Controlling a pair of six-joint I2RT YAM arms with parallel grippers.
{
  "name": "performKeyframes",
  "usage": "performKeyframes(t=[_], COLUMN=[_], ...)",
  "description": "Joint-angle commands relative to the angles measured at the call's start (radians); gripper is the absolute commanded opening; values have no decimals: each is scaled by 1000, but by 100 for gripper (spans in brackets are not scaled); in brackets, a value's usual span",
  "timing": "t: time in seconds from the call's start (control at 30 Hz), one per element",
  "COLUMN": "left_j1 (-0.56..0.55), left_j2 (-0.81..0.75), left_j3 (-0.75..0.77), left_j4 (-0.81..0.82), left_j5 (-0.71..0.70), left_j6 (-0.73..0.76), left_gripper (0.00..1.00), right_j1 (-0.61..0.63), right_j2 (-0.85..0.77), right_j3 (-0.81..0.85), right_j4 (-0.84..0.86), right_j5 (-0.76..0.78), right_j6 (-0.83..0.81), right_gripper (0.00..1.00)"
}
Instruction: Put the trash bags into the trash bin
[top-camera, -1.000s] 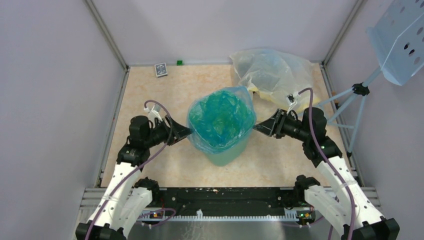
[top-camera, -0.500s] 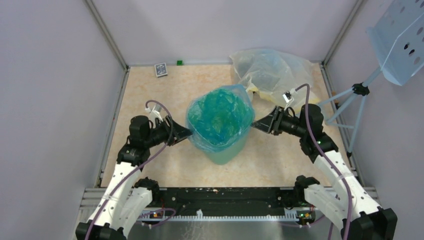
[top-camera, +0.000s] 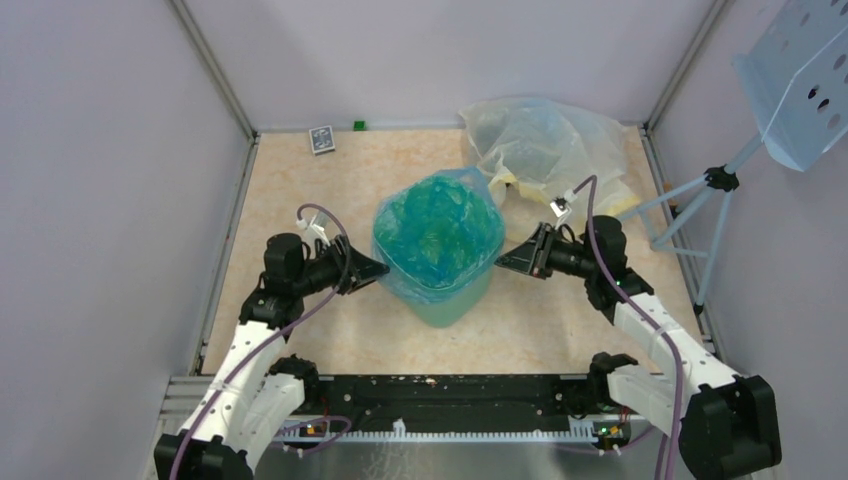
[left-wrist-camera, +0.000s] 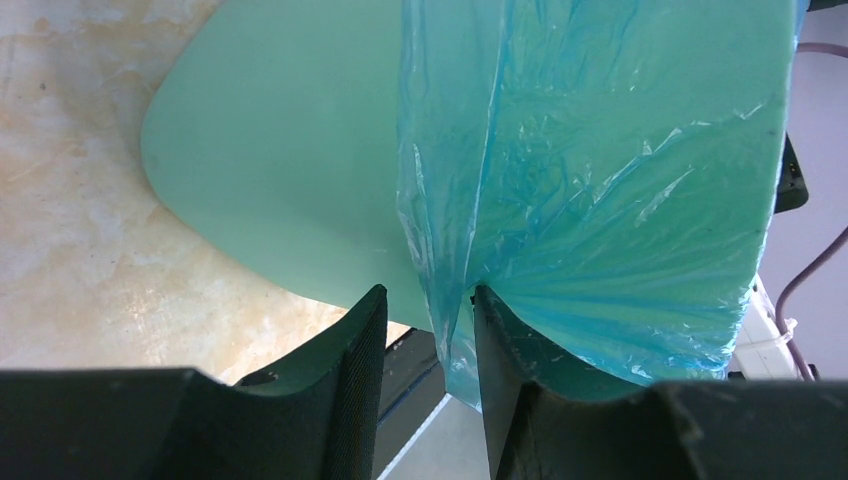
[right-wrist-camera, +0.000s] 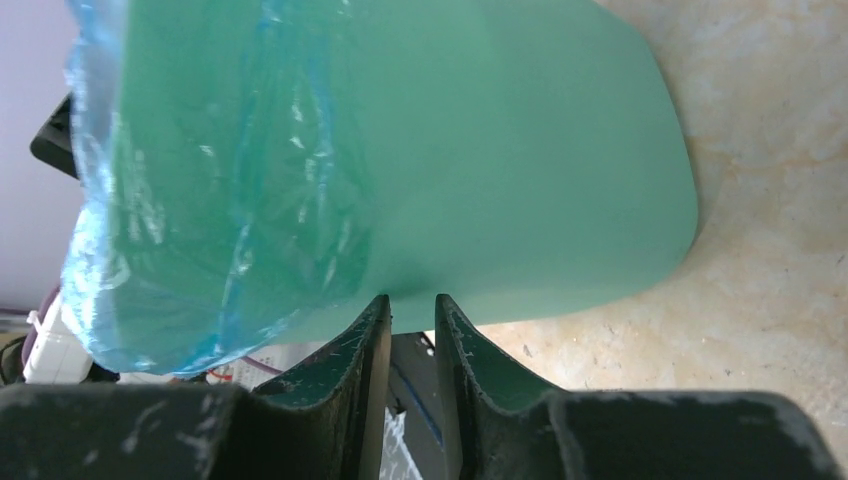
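Note:
The mint-green trash bin (top-camera: 445, 305) stands mid-table. The blue trash bag (top-camera: 437, 232) lines it, its edge folded down over the rim. My left gripper (top-camera: 376, 269) is at the bin's left side, below the rim. In the left wrist view the left gripper (left-wrist-camera: 428, 295) is open. A hanging fold of the bag (left-wrist-camera: 600, 180) lies between the jaws against one finger, in front of the bin wall (left-wrist-camera: 280, 150). My right gripper (top-camera: 500, 262) is at the bin's right side. In the right wrist view the right gripper (right-wrist-camera: 412, 300) has a narrow empty gap. Its tips are at the bin wall (right-wrist-camera: 520, 150), with the bag (right-wrist-camera: 200, 200) beside them.
A large clear yellowish bag (top-camera: 545, 145) lies at the back right. A small card box (top-camera: 321, 139) and a green cube (top-camera: 358, 125) sit at the back wall. A pale-blue perforated panel (top-camera: 800, 80) on a tripod stands at the right.
My right gripper has moved down and in toward the bin's right side. My left gripper has shifted slightly right. The bag's edge sits much as before over the rim.

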Motion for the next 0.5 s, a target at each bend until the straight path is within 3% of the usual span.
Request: performKeyframes(t=[0.0,0.1,0.3,0.47], left_j1=[1,1,1,1], left_j2=[2,-1,-2,0], left_j3=[-7,-4,19,30], left_j4=[63,64,50,44], left_j5=[9,-1,-14,-9], left_j6=[9,13,18,18], left_gripper=[43,43,43,43], right_j1=[4,4,4,4], right_j2=[10,-31,-168,-179], right_j3=[0,19,40,77], right_j4=[81,14,-52,-48], right_j5=[-32,-17,-34,-28], right_j6=[-5,-57,-139,-125], right_gripper=[24,28,53,58])
